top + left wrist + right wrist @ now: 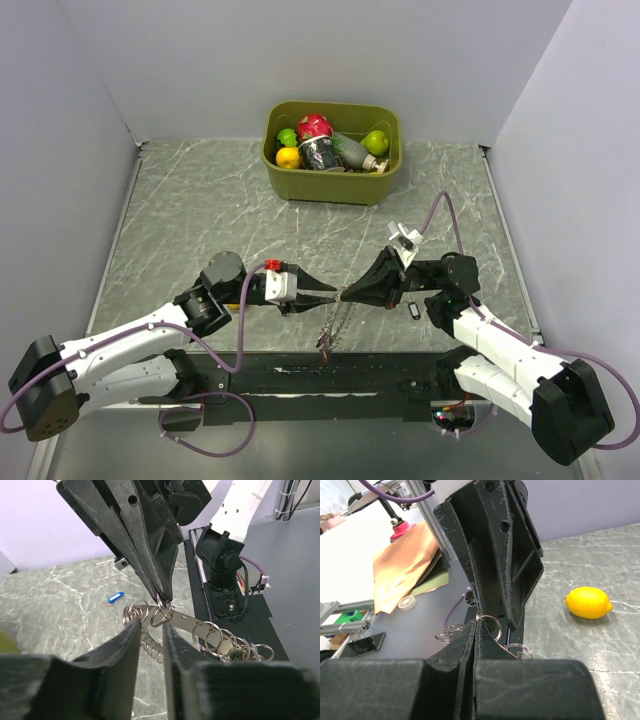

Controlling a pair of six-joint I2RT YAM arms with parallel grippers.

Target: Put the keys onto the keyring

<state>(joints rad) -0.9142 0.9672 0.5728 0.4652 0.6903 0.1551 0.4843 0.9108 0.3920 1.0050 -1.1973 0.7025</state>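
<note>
The keyring point(186, 620) is a flat metal strip carrying several silver split rings. It hangs between both grippers over the table's front middle point(335, 320). My right gripper point(476, 622) is shut on one split ring point(493, 624) at the strip's end; in the left wrist view its black fingers point(150, 555) come down from above. My left gripper point(150, 622) has its jaws narrowly apart around the strip and rings. One blue key tag lies loose on the table, beside the right arm point(413, 312). A small reddish piece point(324, 347) hangs at the keyring's lower end.
An olive bin point(320, 187) with fruit and a can stands at the back middle. A yellow lemon point(588, 602) lies on the marble table. The arms' black base plate point(350, 375) runs along the near edge. White walls close in the left and right sides.
</note>
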